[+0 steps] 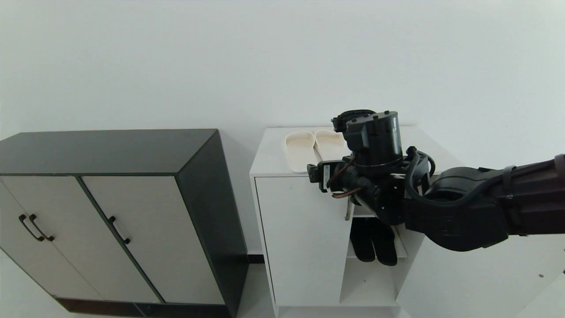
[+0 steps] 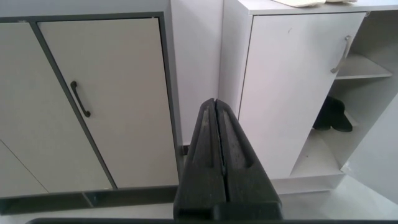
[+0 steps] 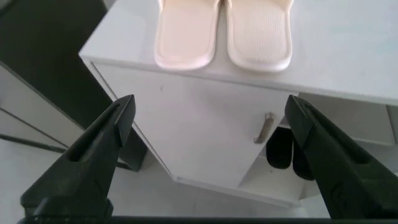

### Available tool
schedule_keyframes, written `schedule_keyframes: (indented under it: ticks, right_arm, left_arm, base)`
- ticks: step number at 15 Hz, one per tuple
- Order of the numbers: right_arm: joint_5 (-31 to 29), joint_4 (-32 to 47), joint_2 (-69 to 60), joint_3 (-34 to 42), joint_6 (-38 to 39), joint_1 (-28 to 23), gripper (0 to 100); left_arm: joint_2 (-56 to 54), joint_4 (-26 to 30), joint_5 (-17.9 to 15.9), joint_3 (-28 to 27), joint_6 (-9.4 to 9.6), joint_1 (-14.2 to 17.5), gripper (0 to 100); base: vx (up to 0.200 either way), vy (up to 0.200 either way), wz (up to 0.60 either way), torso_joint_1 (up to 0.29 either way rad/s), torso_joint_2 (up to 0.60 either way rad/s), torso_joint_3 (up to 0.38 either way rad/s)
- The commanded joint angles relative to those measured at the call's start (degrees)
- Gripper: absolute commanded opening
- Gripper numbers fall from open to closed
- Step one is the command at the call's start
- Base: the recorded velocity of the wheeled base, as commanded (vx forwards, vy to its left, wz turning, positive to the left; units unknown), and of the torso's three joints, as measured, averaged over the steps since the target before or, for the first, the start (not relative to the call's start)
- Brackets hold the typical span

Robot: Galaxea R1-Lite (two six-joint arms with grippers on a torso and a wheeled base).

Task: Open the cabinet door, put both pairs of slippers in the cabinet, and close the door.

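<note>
- On top of the white cabinet [image 1: 300,238] the cream slippers [image 1: 314,148] lie side by side, soles up, heels close to the front edge. The black slippers [image 1: 373,243] are already inside the open right-hand compartment.
- The right end effector [image 3: 209,106] hangs in front of the cabinet with its fingers spread wide, level with the cabinet top. The left end effector [image 2: 216,106] is pressed together on nothing, lower and farther back, facing both cabinets.
- Main risk: a grasp that catches only one cream slipper, or nudges the pair. The front edge is near, so a slipper could slide off to the floor.
- Second risk: the bulky right arm sits close to the open door [image 1: 463,282] and to the handle [image 3: 266,127] on the closed left door. A careless swing down into the opening could knock either, or push the open door partly shut.
- Third risk: the upper shelf [image 2: 360,65] caps the space over the black pair, so a cream slipper brought in high or tilted may snag on its edge or shove the black pair.
- Open room: the bottom of the compartment looks free, and the floor in front is open. The dark cabinet [image 1: 110,150] stands well apart on the left and should not interfere.
</note>
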Motion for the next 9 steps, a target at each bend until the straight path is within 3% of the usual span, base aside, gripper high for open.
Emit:
schedule_keyframes:
  ticks: [1,3,9]
  right_arm:
    - [-0.11,0.14,1.28,-1.83,0.13,-0.22,100]
    - [-0.11,0.14,1.28,-1.74,0.21,-0.31,100]
    - [-0.11,-0.65,2.77,-1.04,0.21,-1.01,100]
  left_arm:
    - [0.05,0.04,-0.01,0.00,0.02,0.01,0]
    - [0.05,0.04,-0.01,0.00,0.11,0.01,0]
    - [0.05,0.04,-0.01,0.00,0.20,0.01,0]
  base:
    - [0.000,0.000,0.00,0.000,0.00,0.000]
    - [0.000,0.000,0.00,0.000,0.00,0.000]
    - [0.200,0.000,0.00,0.002,0.00,0.001]
